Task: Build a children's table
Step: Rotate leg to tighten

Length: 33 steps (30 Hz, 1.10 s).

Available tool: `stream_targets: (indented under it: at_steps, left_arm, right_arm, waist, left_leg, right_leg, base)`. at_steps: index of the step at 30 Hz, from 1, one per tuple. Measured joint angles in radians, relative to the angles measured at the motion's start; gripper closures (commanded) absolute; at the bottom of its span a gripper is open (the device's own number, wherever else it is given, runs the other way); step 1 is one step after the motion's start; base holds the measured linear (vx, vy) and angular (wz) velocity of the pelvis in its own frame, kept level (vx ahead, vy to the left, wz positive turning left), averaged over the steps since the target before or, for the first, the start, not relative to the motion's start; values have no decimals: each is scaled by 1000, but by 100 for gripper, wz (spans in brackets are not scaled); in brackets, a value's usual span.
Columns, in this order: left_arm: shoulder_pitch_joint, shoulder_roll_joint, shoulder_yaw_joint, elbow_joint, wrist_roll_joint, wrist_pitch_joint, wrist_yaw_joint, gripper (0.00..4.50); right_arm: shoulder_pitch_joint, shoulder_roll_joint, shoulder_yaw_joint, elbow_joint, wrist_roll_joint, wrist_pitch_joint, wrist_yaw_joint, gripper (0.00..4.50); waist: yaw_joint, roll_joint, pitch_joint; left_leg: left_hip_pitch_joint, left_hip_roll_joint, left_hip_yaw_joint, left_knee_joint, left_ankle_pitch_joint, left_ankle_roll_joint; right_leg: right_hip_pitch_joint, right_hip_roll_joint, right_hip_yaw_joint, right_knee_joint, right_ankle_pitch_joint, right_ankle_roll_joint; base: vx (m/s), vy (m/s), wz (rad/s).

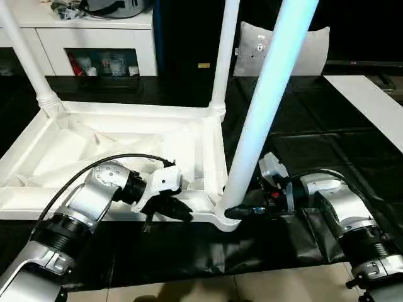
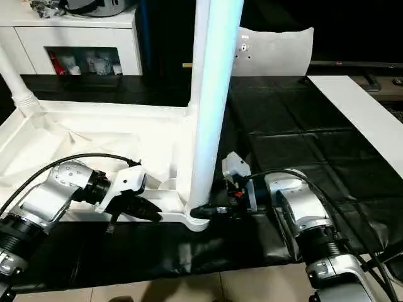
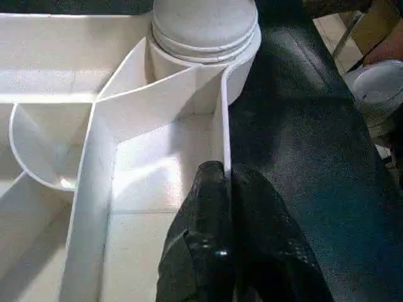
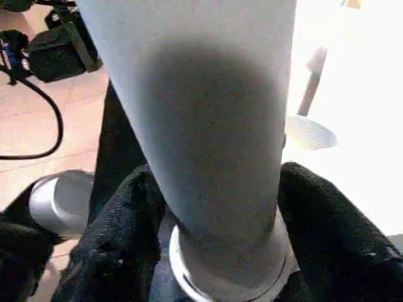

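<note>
Pinching the upturned white ribbed plastic tabletop (image 1: 126,135) rim, left gripper (image 3: 223,189) anchors it; right gripper (image 4: 220,251) straddles the near white tube leg's (image 1: 264,107) base, steadying it in its socket.

My tabletop (image 1: 94,145) lies upside down on the black sheet (image 1: 302,145) covering the table, its near corner just inside the sheet's front edge. A white board (image 1: 371,104) lies along the sheet's far right side.
</note>
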Motion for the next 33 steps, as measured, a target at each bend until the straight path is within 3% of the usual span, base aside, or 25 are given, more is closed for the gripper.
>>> stream_targets:
  at_steps: [5, 9, 14, 18, 21, 24, 26, 27, 33]
  left_arm:
    - [0, -4, 2, 6, -3, -1, -4, 450]
    - [0, -18, 11, 5, -10, 16, -2, 450]
    - [1, -70, 61, 5, 15, 126, 150, 450]
    - [-1, -161, 92, 10, 49, 218, 327, 450]
    - [-18, -258, 121, 21, 83, 290, 493, 450]
    - [-32, -316, 133, 36, 96, 317, 604, 450]
    - [-32, -347, 144, 38, 107, 320, 657, 450]
    - [-32, -359, 146, 38, 113, 320, 679, 450]
    - [-40, -371, 148, 33, 121, 320, 706, 450]
  right_arm:
    - [2, -1, -1, -5, 8, 29, -1, 238]
    - [20, 9, -13, -45, 21, 87, -23, 247]
    - [37, 82, -86, -48, 6, 151, -234, 248]
    - [1, 159, -140, 18, -43, 144, -466, 249]
    - [-50, 246, -183, 80, -93, 126, -710, 251]
    - [-84, 309, -203, 122, -122, 103, -887, 251]
    - [-106, 326, -212, 148, -130, 94, -944, 251]
    - [-115, 332, -219, 163, -132, 85, -959, 198]
    - [-114, 355, -243, 172, -136, 40, -971, 145]
  waist:
    - [1, 0, 0]
    - [3, 0, 0]
    - [-7, 0, 0]
    - [-47, 1, 0]
    - [-79, 1, 0]
    - [-95, 1, 0]
    - [-96, 1, 0]
    - [-95, 1, 0]
    - [-73, 2, -1]
  left_leg:
    - [0, 0, 0, 0, 0, 0]
    - [0, 0, 0, 0, 0, 0]
    - [3, 0, 0, 1, 1, -2]
    - [11, 0, -1, 1, 1, -2]
    - [9, 0, -2, 0, 1, -2]
    - [6, 0, -2, -1, 1, -1]
    - [3, -1, -2, -1, 0, 1]
    - [2, -1, -2, -1, -1, 2]
    - [1, -1, -1, -11, -1, 7]
  right_leg:
    - [0, 0, 0, 0, 0, 0]
    - [1, 0, 0, 0, 0, 0]
    - [3, 0, 0, 0, 0, 0]
    - [11, 1, -5, -9, 0, 1]
    - [13, 1, -8, -21, 0, 2]
    - [13, 1, -9, -29, 1, 2]
    - [11, 1, -7, -30, 4, 3]
    - [11, 1, -6, -30, 6, 3]
    - [6, 1, -5, -28, 14, -1]
  base:
    - [0, 0, 0]
    - [0, 0, 0]
    - [0, 0, 0]
    - [0, 0, 0]
    - [0, 0, 0]
    - [0, 0, 0]
    - [0, 0, 0]
    - [0, 0, 0]
    - [0, 0, 0]
